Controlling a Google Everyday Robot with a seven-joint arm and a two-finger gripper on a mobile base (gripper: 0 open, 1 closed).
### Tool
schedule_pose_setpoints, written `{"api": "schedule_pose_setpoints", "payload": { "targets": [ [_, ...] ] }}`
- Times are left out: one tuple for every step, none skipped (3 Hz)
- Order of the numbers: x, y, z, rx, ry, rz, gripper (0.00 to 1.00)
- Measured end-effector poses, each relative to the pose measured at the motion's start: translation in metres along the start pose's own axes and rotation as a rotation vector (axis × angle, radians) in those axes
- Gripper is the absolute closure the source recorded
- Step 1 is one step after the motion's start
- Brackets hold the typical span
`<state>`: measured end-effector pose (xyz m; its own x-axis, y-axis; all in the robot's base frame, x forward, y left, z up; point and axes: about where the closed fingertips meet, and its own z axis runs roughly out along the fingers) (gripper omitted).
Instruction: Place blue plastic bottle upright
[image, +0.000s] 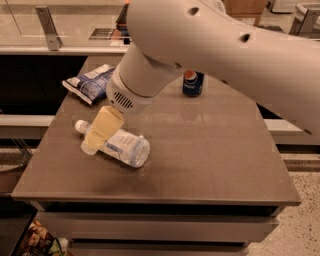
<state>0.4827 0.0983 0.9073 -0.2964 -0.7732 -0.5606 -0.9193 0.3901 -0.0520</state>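
The blue plastic bottle (125, 146) lies on its side on the left part of the grey table (210, 160). Its white cap (80, 126) points to the left and its base points right, toward the front. My gripper (98, 135), cream-coloured at the end of the white arm (150, 70), is low over the bottle's neck and shoulder and hides that part. The bottle's labelled body shows to the right of the gripper.
A dark blue Pepsi can (192, 83) stands upright at the back middle of the table. A flat blue-and-white snack bag (92, 82) lies at the back left corner. The white arm spans the upper right of the view. A counter runs behind the table.
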Motion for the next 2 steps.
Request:
{"api": "schedule_pose_setpoints", "payload": {
  "targets": [
    [0.003,-0.008,0.007,0.054,0.103,-0.043,0.0],
    [0.01,-0.014,0.021,0.08,0.188,-0.079,0.0]
  ]
}}
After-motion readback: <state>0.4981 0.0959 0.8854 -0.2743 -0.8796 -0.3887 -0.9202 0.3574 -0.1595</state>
